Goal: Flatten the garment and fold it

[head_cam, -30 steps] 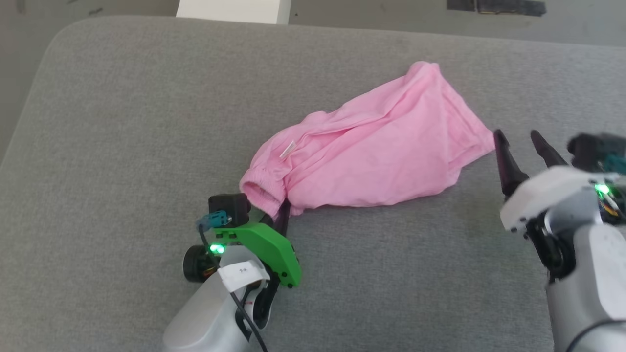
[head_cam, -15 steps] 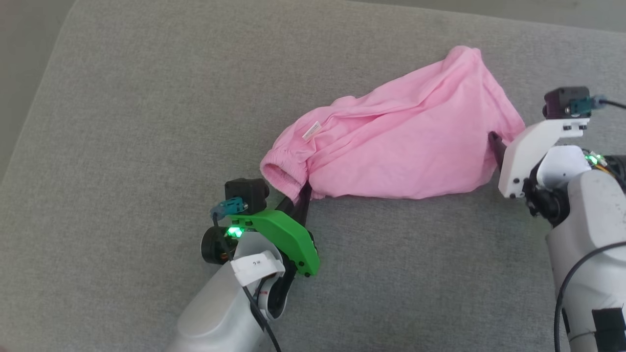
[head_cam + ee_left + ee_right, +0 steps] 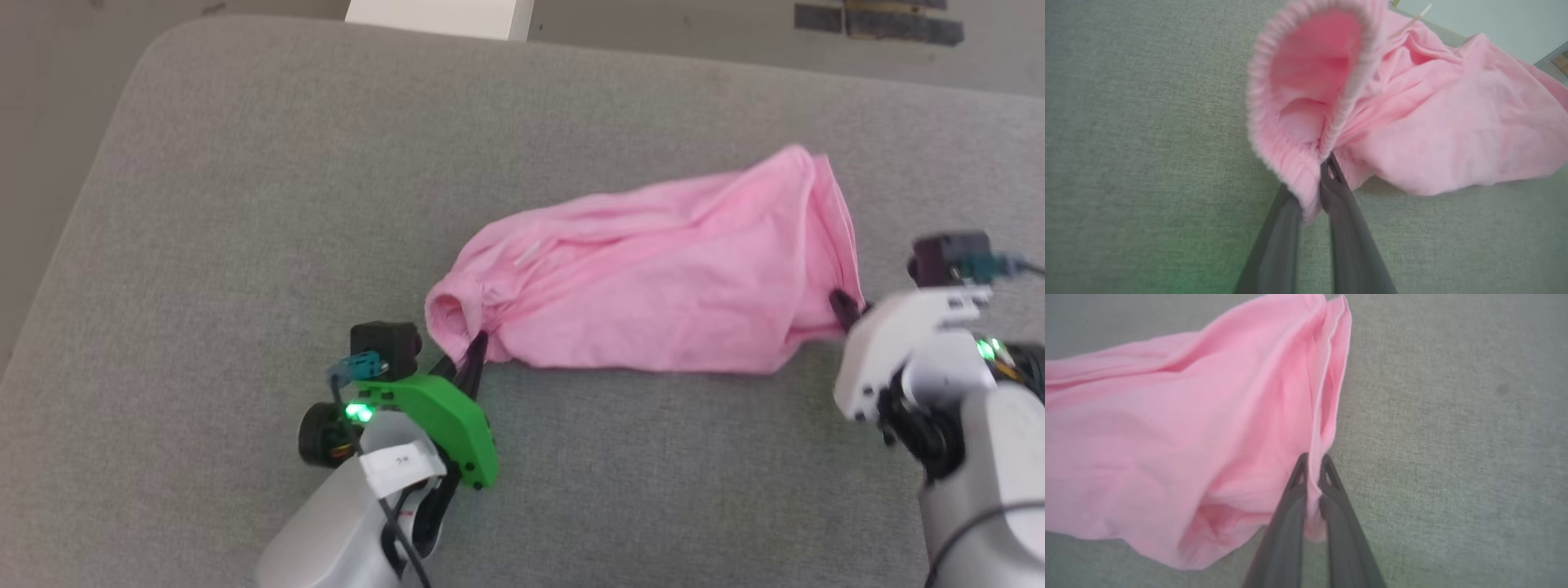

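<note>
Early: wrinkly light-pink fabric garment (image 3: 661,286) bunched on grey cushion (image 3: 245,204), no fold yet. Pinched shut at elastic hem w/ left gripper (image 3: 475,345) jaws, at opp. edge w/ right gripper (image 3: 842,305) jaws.

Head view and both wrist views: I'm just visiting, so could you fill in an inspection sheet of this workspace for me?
Surface: grey fabric cushion with a rounded far-left corner.
Job's things: pink garment lying bunched and wrinkled, not yet flattened or folded; small white label near its left end.
Clutter: nothing seen.
Grippers: left gripper shut on the garment's gathered elastic opening; right gripper shut on the hem at the opposite end.
Cables: black cable along the left forearm; second black cable leaving the right wrist camera.
Surroundings: bare floor beyond the cushion, with a white object and dark strips on it.
</note>
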You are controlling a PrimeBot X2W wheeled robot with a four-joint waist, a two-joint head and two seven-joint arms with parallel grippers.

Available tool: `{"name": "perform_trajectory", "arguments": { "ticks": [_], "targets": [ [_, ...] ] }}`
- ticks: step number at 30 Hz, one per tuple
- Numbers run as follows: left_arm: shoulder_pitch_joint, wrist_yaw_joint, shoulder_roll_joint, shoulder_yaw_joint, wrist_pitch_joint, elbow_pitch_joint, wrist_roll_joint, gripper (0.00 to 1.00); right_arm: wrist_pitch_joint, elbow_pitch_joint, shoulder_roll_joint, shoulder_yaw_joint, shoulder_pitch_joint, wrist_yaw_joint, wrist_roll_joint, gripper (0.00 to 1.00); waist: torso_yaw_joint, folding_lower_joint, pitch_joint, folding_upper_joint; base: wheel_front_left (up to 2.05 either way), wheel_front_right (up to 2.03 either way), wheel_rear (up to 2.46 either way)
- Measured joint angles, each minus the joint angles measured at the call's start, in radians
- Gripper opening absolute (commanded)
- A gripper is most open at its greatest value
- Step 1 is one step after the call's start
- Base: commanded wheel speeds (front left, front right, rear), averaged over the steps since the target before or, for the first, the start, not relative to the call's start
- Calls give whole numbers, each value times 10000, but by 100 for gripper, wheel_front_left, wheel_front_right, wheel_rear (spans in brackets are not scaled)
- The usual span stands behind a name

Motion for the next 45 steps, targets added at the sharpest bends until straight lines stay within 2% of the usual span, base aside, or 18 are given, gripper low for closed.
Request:
{"name": "perform_trajectory", "arguments": {
  "ticks": [4,8,11,16,17,18,19,20,28,36,40,45],
  "targets": [
    [517,230,550,23,652,-1097,-79,0,617,-2077,244,-311,1682,0,364,0,-159,0,-306,0,0,0,0],
    [887,495,984,119,1346,-2207,-257,0,1277,-3499,453,-625,3001,0,585,0,-388,0,-444,0,0,0,0],
    [1011,640,1152,130,1799,-2771,-506,0,1685,-3933,550,-849,3675,0,713,0,-523,0,-453,0,0,0,0],
    [1046,740,1179,-33,2314,-2871,-662,0,1816,-3779,621,-892,4039,0,759,0,-638,0,-239,0,0,0,0],
    [1045,742,1131,-36,2316,-2803,-700,9,1758,-3718,625,-874,4034,0,775,0,-664,0,-185,0,0,0,0],
    [1038,742,1101,-33,2303,-2738,-700,43,1697,-3670,625,-848,4024,0,788,15,-689,0,-147,0,0,0,0],
    [1015,744,1053,-17,2284,-2667,-700,97,1622,-3597,625,-817,4008,0,853,53,-725,0,-104,0,0,0,0],
    [996,744,1009,-6,2209,-2600,-700,100,1528,-3528,625,-798,3998,0,932,100,-761,0,-70,0,0,0,0],
    [1017,746,951,288,1313,-2508,-683,100,196,-3586,631,-713,3933,0,1220,100,-899,0,-241,0,0,0,0],
    [1749,880,1083,945,-700,-2986,-401,100,-1064,-3856,631,-857,3938,0,1296,100,-818,0,-626,0,0,0,0],
    [1783,922,1172,1367,-1964,-2934,236,100,-1457,-3680,631,-917,3725,0,1191,100,-707,0,-700,0,0,0,0],
    [1777,811,949,2391,-2236,-3055,1333,100,-1797,-2696,627,-1300,3000,0,1195,100,-624,0,-689,0,0,0,0]
  ]
}}
